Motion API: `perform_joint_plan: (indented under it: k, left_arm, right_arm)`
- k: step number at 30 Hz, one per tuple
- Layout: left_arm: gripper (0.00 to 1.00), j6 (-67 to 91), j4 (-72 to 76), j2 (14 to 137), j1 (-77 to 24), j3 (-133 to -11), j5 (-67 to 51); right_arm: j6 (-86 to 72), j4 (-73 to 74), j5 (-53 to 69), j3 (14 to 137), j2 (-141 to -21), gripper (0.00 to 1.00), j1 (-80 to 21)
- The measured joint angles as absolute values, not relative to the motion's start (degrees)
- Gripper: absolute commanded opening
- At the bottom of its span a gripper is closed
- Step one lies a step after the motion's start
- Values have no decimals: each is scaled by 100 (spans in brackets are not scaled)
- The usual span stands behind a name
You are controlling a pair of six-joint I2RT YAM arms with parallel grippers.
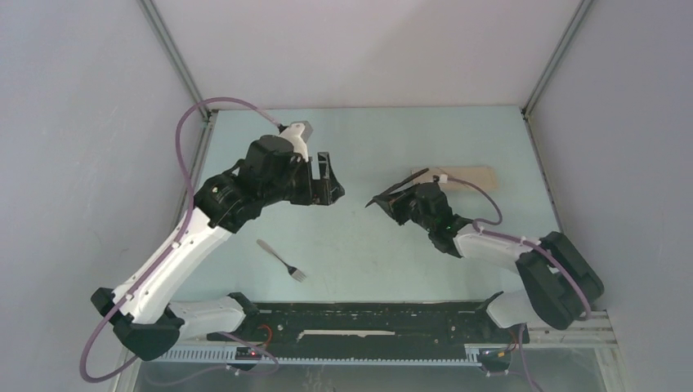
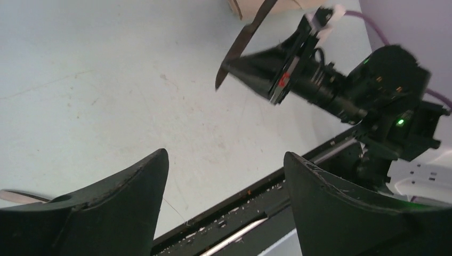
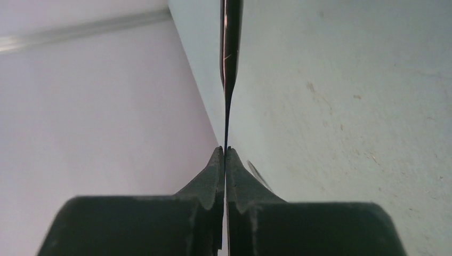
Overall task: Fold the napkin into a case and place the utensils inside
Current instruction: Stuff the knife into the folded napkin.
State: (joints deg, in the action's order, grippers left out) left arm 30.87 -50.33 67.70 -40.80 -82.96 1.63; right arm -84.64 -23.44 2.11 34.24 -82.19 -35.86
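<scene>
The napkin [image 1: 472, 176] lies folded into a narrow tan strip at the right rear of the table; one corner of it [image 2: 235, 6] shows in the left wrist view. My right gripper [image 1: 379, 200] [image 3: 225, 152] is shut on a black knife [image 1: 409, 181] [image 2: 243, 44] [image 3: 231, 53], held just left of the napkin, handle end over the strip's left end. My left gripper [image 1: 328, 181] [image 2: 226, 162] hangs open and holds nothing, to the left of the knife. A pale grey fork [image 1: 282, 260] lies on the table nearer the front.
A black rail [image 1: 368, 322] runs along the near edge between the arm bases. Grey walls close in the left, right and back sides. The fork's handle [image 2: 16, 196] shows behind my left finger in the left wrist view.
</scene>
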Motion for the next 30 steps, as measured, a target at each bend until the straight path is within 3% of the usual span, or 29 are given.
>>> perform_joint_plan:
  k: [12, 30]
  left_arm:
    - [86, 3037, -4866, 6289, -4073, -7319, -506]
    - [86, 2985, -4858, 5900, -4056, -7317, -539]
  right_arm:
    - [-10250, -1330, -1146, 3424, -7620, 0, -2766]
    - [-10975, -1083, -1068, 3833, -8549, 0, -2567]
